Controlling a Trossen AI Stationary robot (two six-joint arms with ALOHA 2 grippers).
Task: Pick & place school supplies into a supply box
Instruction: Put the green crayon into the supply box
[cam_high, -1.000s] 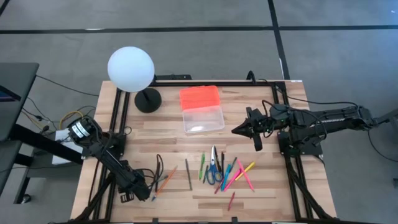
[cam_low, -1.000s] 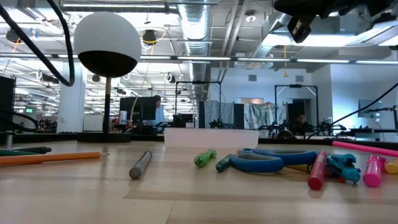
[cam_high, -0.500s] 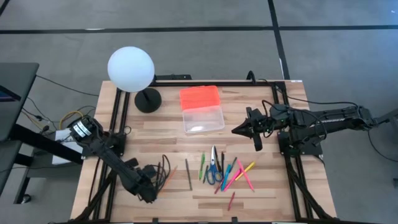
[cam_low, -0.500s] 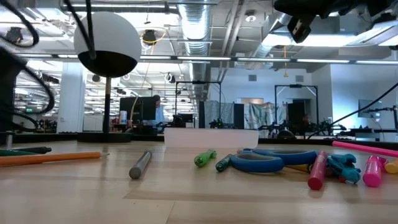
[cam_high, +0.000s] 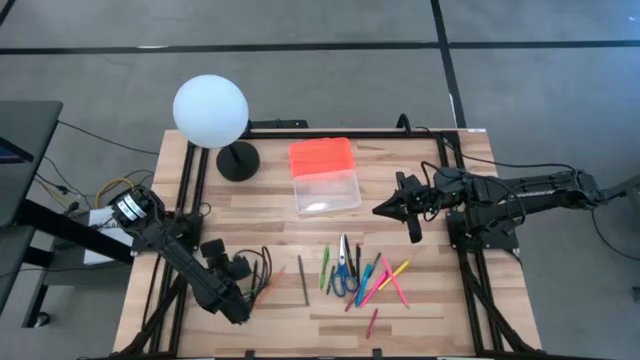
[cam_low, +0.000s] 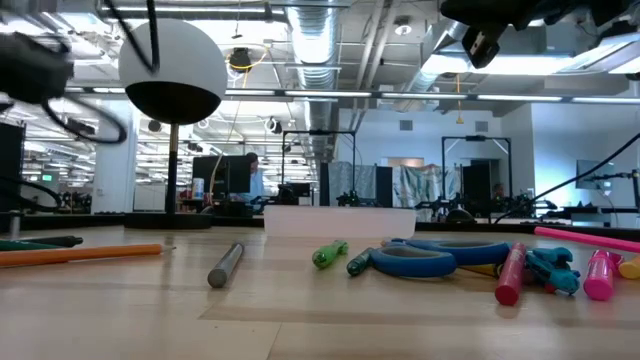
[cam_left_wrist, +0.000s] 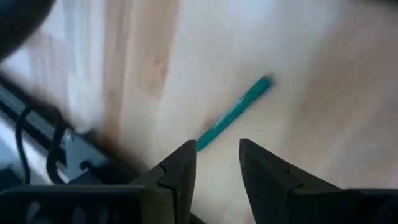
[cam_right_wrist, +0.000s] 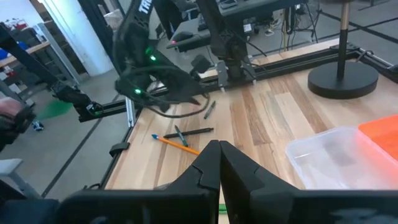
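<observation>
Here the left gripper (cam_left_wrist: 214, 163), fingers parted and empty, hovers over a green pen (cam_left_wrist: 233, 113) lying diagonally just ahead; the right gripper (cam_high: 383, 211) waits clenched near the supply box (cam_high: 326, 189).

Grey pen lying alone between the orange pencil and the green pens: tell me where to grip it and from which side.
Grip the grey pen mid-shaft, coming straight down from above and closing across its thin width. It lies flat and alone, with bare table along both long sides, so there is likely room; its ends offer little to hold.
</observation>
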